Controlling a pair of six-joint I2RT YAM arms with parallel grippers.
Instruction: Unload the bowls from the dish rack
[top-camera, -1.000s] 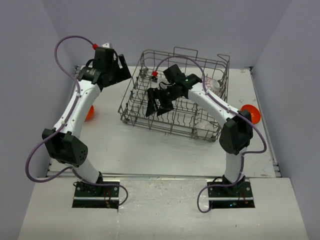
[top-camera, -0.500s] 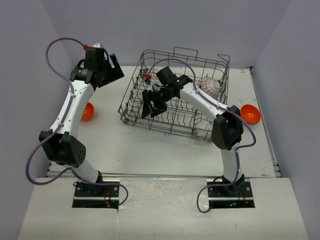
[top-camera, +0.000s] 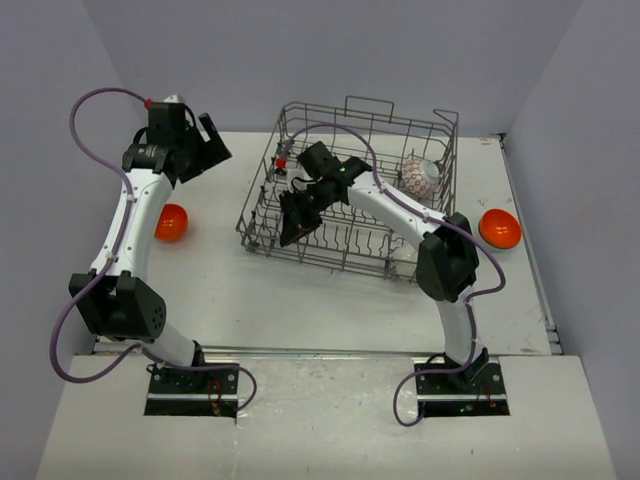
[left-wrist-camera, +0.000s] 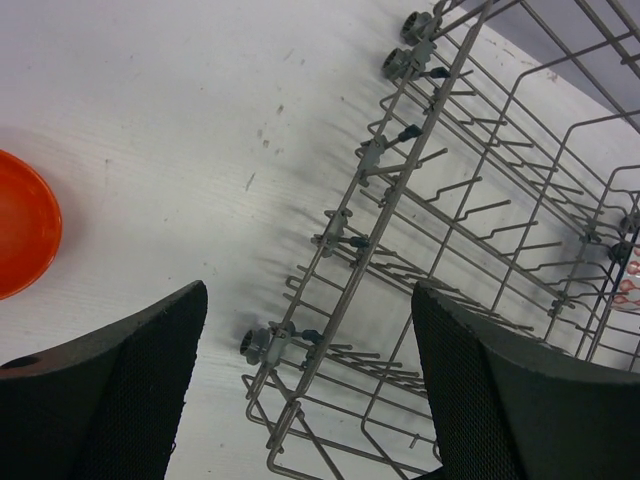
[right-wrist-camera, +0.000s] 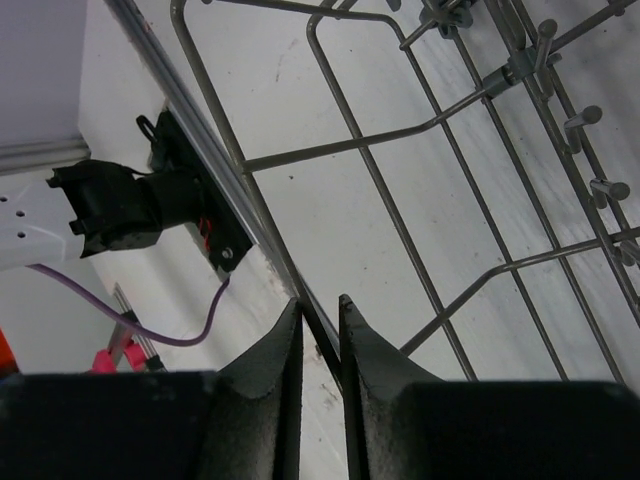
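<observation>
The grey wire dish rack (top-camera: 330, 258) stands at the middle back of the table. A white bowl with a red pattern (top-camera: 421, 175) leans in its far right corner, and a pale bowl (top-camera: 402, 257) shows dimly at its near right. My right gripper (top-camera: 288, 225) reaches into the rack's left end; its fingers (right-wrist-camera: 285, 345) are shut on a rim wire (right-wrist-camera: 322, 335) of the rack (right-wrist-camera: 390, 200). My left gripper (top-camera: 210, 148) hangs open over the table just left of the rack (left-wrist-camera: 400, 150), holding nothing (left-wrist-camera: 310, 380).
One orange bowl (top-camera: 170, 222) lies on the table left of the rack, also at the left edge of the left wrist view (left-wrist-camera: 22, 225). Another orange bowl (top-camera: 499, 229) lies right of the rack. Grey walls close the table on three sides.
My right gripper has moved left and down to the rack's front rim and closed on a wire. My left arm has swung left, away from the rack, still open.
</observation>
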